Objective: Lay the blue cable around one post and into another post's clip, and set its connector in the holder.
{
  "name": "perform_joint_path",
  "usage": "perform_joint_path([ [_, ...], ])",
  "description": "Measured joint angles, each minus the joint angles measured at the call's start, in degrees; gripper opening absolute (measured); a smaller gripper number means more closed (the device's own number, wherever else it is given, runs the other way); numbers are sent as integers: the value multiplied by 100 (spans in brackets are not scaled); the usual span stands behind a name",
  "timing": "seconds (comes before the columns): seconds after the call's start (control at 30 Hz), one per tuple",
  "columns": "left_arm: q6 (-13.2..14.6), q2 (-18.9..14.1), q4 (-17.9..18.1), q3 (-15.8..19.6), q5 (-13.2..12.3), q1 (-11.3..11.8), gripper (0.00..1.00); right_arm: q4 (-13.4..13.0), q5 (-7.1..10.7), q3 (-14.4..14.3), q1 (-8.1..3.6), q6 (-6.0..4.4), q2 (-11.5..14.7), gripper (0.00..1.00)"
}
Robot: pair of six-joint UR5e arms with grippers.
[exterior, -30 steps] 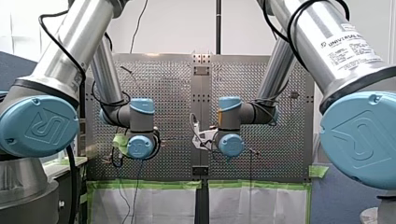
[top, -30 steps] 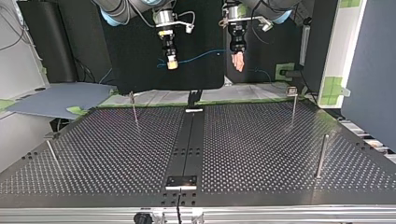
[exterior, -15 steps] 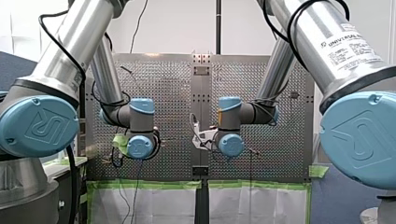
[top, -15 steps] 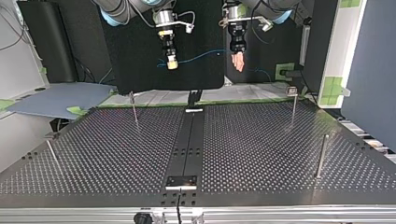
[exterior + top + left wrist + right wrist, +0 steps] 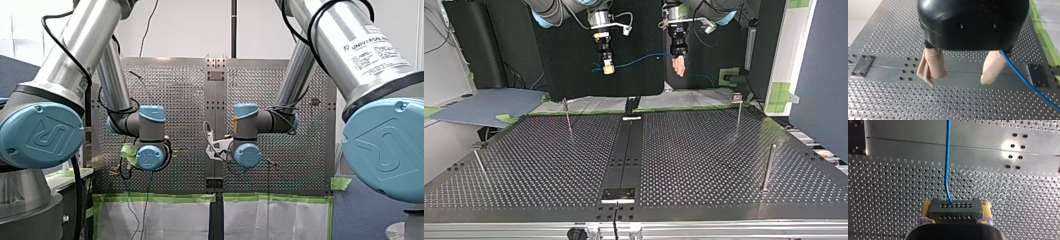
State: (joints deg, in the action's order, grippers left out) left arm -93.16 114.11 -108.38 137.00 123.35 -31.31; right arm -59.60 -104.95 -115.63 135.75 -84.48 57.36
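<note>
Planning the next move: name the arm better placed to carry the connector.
Likely right. My right gripper is shut on the connector, the blue cable leading from it; my left gripper hangs open, the cable passing beside it.

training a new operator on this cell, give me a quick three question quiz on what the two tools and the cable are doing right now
1. True or false: the right tool is shut on the connector.
2. Pick one. In the left wrist view, the fingers of the left tool are: A shut together; B apart, with nothing in the gap between them; C out of view.
3. Fill in: the blue cable is laid round ___ of the posts.

Key: 1 true. 2 B. 3 none; in the top view it hangs in the air between the two tools.
</note>
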Motion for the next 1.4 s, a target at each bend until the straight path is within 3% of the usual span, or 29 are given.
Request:
perform_joint_path([
  [0.87, 0, 5, -21, 0, 0, -6, 100, -3, -1, -5, -10, 3, -1, 0],
  [1.17, 0, 8, -35, 0, 0, -9, 100, 25, 33, -25, -25, 8, -242, 0],
  [1.4, 0, 9, -35, 0, 0, -9, 100, 26, 35, -26, -26, 9, -280, 0],
])
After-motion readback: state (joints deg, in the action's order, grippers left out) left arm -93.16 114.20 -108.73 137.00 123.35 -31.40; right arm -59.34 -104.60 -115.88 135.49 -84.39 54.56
